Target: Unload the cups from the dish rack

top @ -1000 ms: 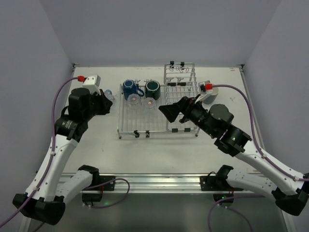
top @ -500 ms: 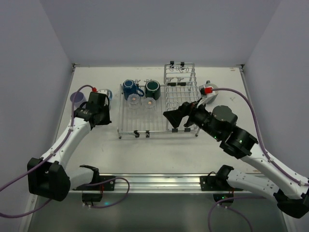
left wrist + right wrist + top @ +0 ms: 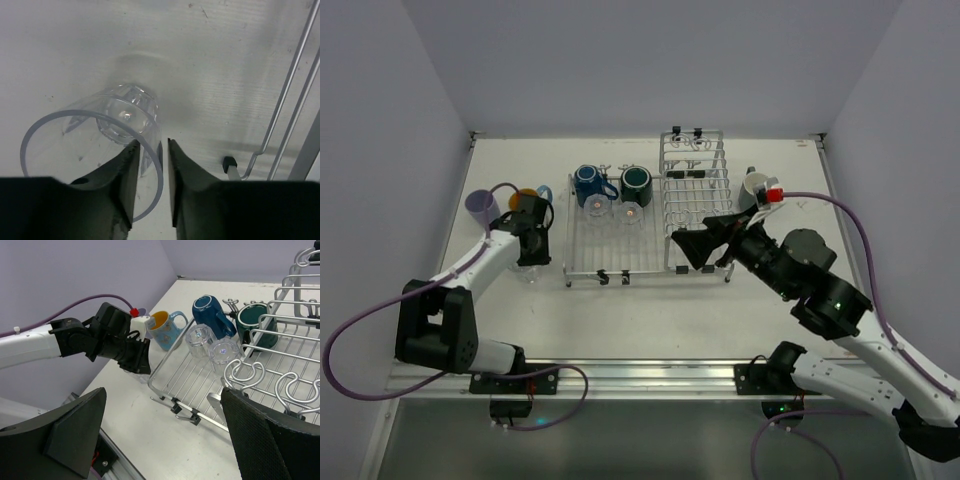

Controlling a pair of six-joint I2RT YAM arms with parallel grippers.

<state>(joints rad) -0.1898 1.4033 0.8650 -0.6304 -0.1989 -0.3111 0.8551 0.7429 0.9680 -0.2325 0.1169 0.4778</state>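
My left gripper [image 3: 530,256] is opening at the rim of a small clear glass [image 3: 97,142], one finger inside and one outside. The glass is upright, low at the table just left of the dish rack [image 3: 582,262]. In the rack a blue mug [image 3: 587,183], a dark green mug [image 3: 637,182] and two clear glasses [image 3: 598,207] [image 3: 631,211] lie on the flat grid. My right gripper [image 3: 692,246] is open and empty, above the near end of the raised tined section. In the right wrist view it [image 3: 165,440] looks over the rack [image 3: 172,371] towards the left gripper [image 3: 135,357].
A lavender tumbler [image 3: 480,205] and a light-blue mug with an orange inside [image 3: 532,196] stand on the table left of the rack. A grey-green mug [image 3: 754,187] stands right of the rack. The left wall is close to the tumbler.
My left arm has swung towards the near side and lowered the clear glass to the table left of the rack, uncovering the tumbler and light-blue mug. My right arm has drawn slightly right.
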